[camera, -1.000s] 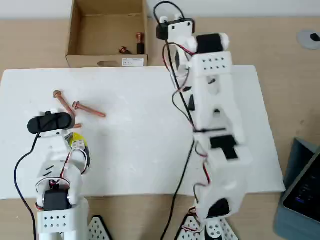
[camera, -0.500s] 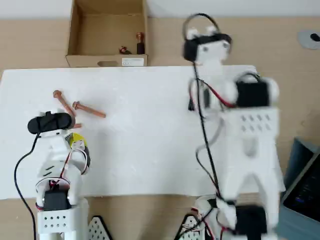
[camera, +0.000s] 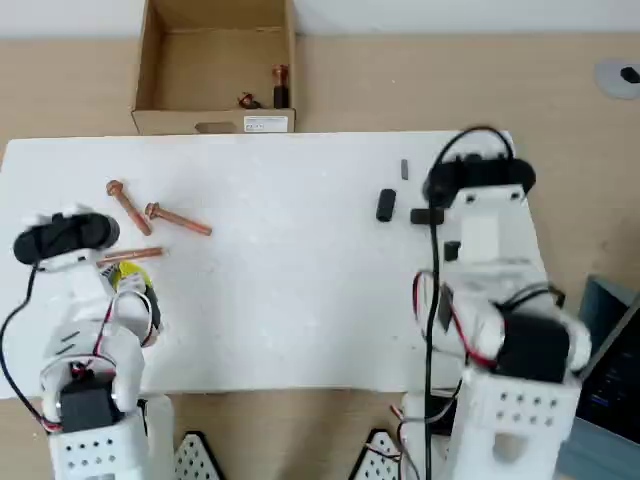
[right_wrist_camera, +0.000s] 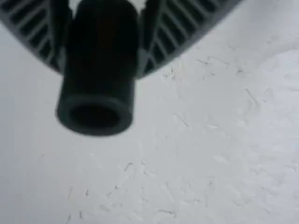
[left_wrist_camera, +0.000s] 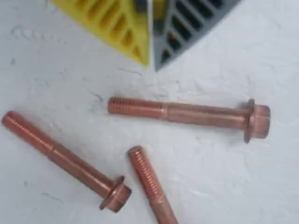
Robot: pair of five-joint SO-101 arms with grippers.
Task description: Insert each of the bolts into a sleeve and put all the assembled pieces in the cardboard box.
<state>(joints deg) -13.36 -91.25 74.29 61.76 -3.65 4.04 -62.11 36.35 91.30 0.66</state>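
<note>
Three bolts lie on the white mat close by the left gripper, whose jaws are closed on nothing; the right gripper clamps a black sleeve; the left would do best to open, straddle one shank crosswise and pinch mid-length.

Left gripper closed; right gripper clamps sleeve.

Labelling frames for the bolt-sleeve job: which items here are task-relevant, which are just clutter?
Job: three bolts on the mat; sleeve in the right tool; two loose sleeves beside it; cardboard box with assembled pieces inside.
Lying about: grey device right of the mat; grey disc beyond its far right corner.
</note>
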